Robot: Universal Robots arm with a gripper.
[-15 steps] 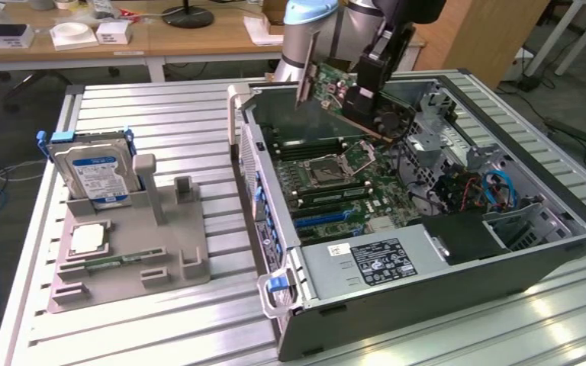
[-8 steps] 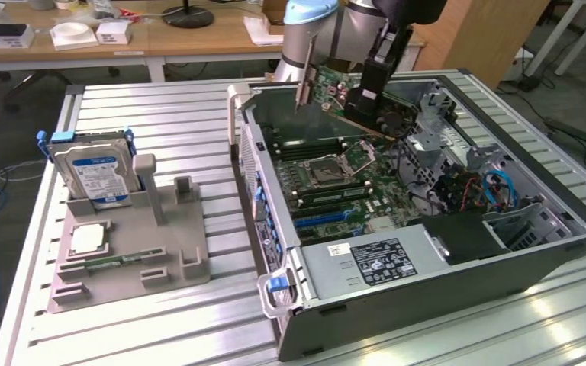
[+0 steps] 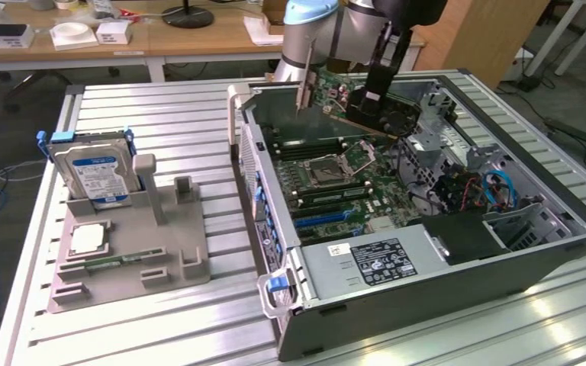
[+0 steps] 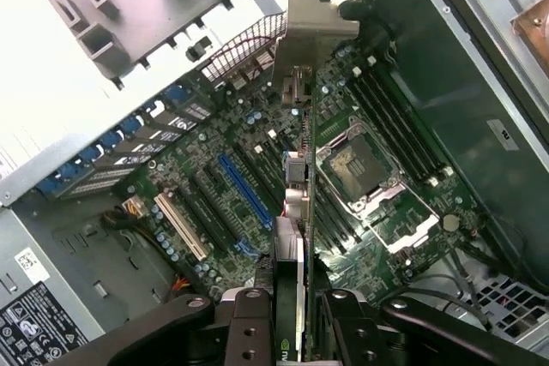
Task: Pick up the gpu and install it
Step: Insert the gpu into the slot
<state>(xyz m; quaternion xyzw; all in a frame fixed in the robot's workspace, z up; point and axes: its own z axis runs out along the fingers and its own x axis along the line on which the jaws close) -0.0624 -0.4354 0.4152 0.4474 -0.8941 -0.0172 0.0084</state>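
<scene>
Gripper (image 3: 366, 101) is closed on the gpu (image 3: 332, 99), holding it in the air over the far end of the open computer case (image 3: 537, 252). The card is clear of everything inside the case.

In the exterior view the card hangs tilted. Its silver bracket end is toward the case's far-left corner and its black cooler side faces the case's drive-bay side.

In the wrist view the gpu (image 4: 296, 186) is edge-on, with the fingers (image 4: 249, 323) clamped on both faces and no gap at the pads. The bracket (image 4: 313, 32) is at the end away from the gripper (image 4: 300, 336).

Inside the case, the motherboard (image 3: 319, 191) lies flat on the case floor, directly under the card. The CPU socket (image 4: 356, 160) is open and bare, with the memory slots (image 4: 390, 117) just beside it. The blue expansion slot (image 4: 244, 190) is unoccupied, with a white slot (image 4: 180, 227) beside it. The card's lower edge looks offset from the blue slot toward the socket, though I can't tell for sure from this angle.

The power supply (image 3: 369, 263) sits in the near end of the case, and the blue cables (image 3: 502, 191) are in the bay on the case's right side.

Outside the case, to its left in the exterior view, a grey fixture (image 3: 171, 267) sits on the slatted table (image 3: 150, 107). A hard drive (image 3: 94, 171) stands upright in the fixture. A CPU chip (image 3: 89, 238) lies flat on it, and what is probably a memory stick (image 3: 104, 264) lies just beside the chip.
</scene>
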